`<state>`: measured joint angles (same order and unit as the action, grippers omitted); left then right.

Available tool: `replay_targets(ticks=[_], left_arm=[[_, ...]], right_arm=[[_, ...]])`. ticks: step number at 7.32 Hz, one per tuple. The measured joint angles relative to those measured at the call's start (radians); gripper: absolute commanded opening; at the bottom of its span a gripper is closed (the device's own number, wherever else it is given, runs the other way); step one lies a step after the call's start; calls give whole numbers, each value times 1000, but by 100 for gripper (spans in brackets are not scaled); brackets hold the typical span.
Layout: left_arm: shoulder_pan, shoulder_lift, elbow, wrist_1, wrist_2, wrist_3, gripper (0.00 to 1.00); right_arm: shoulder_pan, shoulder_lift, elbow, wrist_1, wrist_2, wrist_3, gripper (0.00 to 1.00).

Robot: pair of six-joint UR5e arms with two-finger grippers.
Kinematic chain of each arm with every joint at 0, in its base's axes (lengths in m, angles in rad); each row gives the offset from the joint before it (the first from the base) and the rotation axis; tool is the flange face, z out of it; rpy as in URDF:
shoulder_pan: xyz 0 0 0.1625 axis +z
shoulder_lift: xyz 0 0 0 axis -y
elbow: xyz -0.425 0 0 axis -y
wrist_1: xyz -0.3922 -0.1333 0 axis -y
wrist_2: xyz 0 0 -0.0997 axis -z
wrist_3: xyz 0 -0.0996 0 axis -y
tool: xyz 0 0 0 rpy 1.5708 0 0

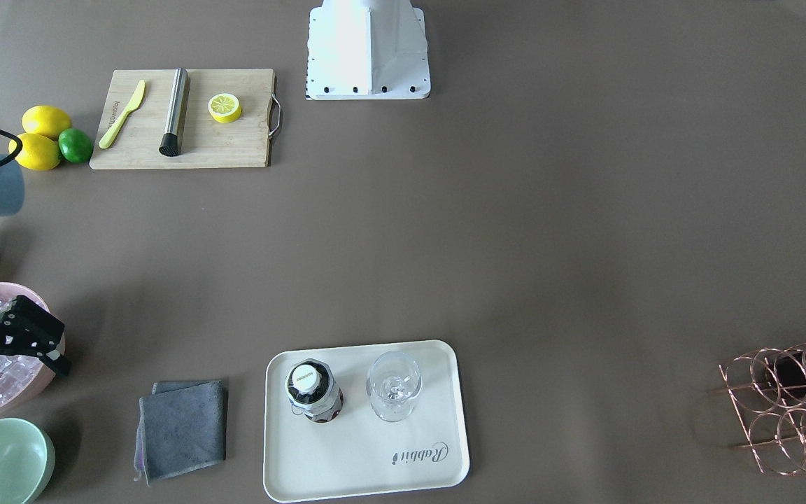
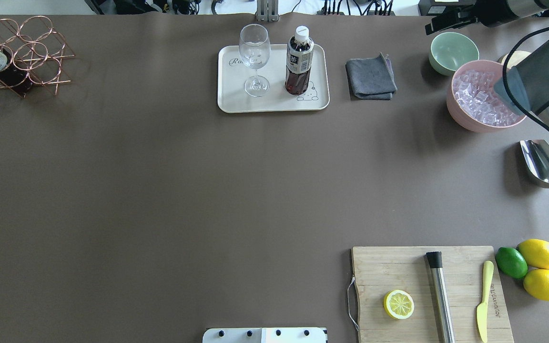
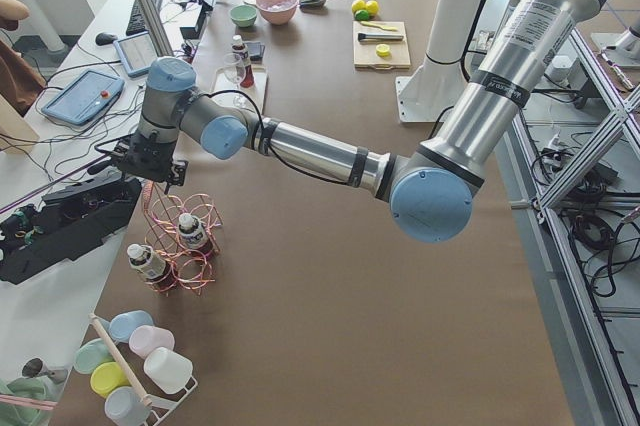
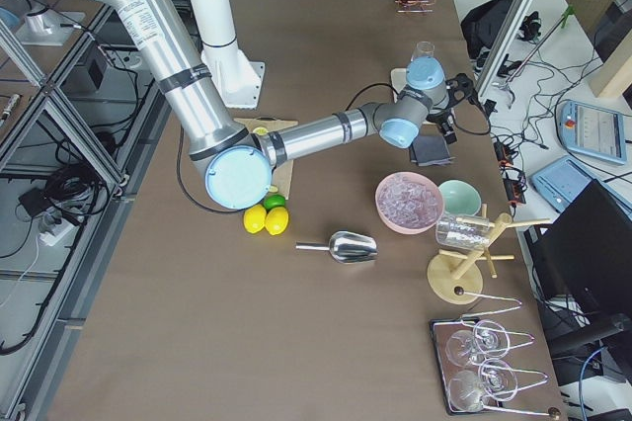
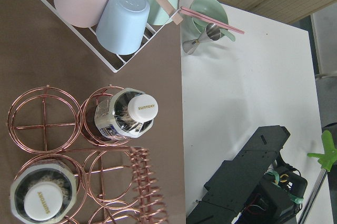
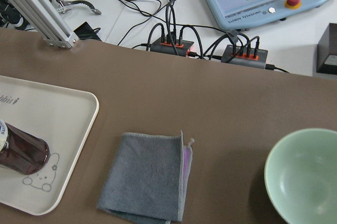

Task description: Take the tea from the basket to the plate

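Observation:
A tea bottle (image 2: pixel 299 62) with a white cap stands upright on the cream plate (image 2: pixel 274 102), next to a clear glass (image 2: pixel 254 57). It also shows in the front view (image 1: pixel 313 392). The copper wire basket (image 2: pixel 22 57) sits at the table's far left corner and holds two more bottles (image 5: pixel 126 116) (image 5: pixel 45 197). My right gripper (image 1: pixel 64 346) is open and empty, above the table near the mint bowl, well to the side of the plate. My left gripper (image 3: pixel 150 161) hovers above the basket (image 3: pixel 180 246). It is open.
A grey cloth (image 2: pixel 371 76), a mint bowl (image 2: pixel 453 50) and a pink bowl of ice (image 2: pixel 482 102) lie beside the plate. A metal scoop (image 2: pixel 546 166), a cutting board (image 2: pixel 427 290) with a lemon half, and whole lemons and a lime (image 2: pixel 511 262) lie on my right.

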<state>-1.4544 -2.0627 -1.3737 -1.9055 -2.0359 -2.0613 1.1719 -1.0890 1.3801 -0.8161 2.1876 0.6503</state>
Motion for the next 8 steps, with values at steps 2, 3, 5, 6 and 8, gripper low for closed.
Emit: replay_targets(ticks=[2, 3, 5, 6, 8], left_arm=[[-4, 123, -150, 3, -69, 87, 98], [-5, 188, -221, 5, -118, 192, 98], [-19, 316, -318, 8, -261, 479, 98], [-23, 369, -340, 9, -287, 633, 98], [-17, 417, -357, 23, -300, 905, 98]], right_arm=[[20, -149, 216, -209, 80, 168, 100], [25, -213, 303, -310, 121, 235, 100], [43, -344, 416, -455, 157, 292, 100], [64, -418, 436, -476, 166, 284, 100], [144, -559, 434, -487, 186, 123, 100]])
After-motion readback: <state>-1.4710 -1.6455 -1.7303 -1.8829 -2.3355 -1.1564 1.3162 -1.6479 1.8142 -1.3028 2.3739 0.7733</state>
